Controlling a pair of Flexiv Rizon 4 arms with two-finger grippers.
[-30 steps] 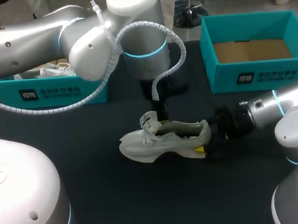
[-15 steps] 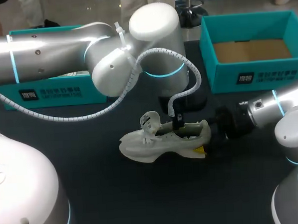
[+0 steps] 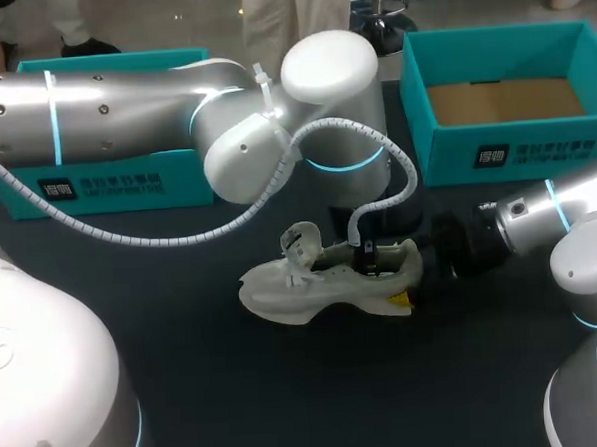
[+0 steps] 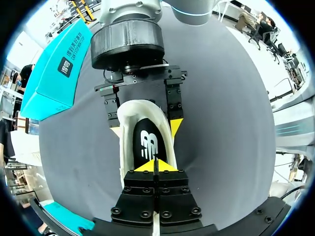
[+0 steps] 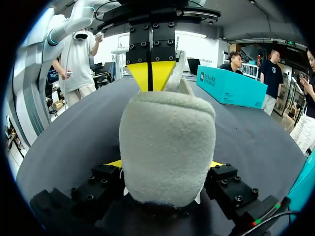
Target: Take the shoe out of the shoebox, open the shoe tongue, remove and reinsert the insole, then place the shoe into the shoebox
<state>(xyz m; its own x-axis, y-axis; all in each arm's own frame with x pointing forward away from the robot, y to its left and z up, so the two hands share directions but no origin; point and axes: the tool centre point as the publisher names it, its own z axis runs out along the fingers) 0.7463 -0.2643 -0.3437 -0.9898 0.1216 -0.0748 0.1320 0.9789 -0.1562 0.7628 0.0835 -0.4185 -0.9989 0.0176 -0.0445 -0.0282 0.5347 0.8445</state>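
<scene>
**A:** The shoe [image 3: 322, 282], where is it sitting?

**B:** It is resting on its sole on the dark counter [image 3: 237, 387], in the middle of the frame. Its toe is pointing toward the left edge and its heel toward the right. Its tongue [image 3: 300, 245] is standing up. It is lying outside both boxes.

**A:** What is the right end effector [image 3: 409, 274] doing?

**B:** It is sitting just right of centre and clamping the heel. Its fingers are standing as far apart as the heel is wide, one yellow tip pressing on each side.

**A:** And the left end effector [image 4: 155, 166]?

**B:** It is hanging over the shoe's opening and pointing down into it. Its two yellow tips are pressing together just above the black insole [image 4: 149, 145]. I cannot tell whether they are pinching the insole's edge.

**A:** And the boxes?

**B:** An open teal shoebox [image 3: 445, 156] is standing in the upper right, showing its brown cardboard floor. A second teal box [image 3: 126, 182] is standing in the upper left, with the left arm crossing in front of it.
</scene>
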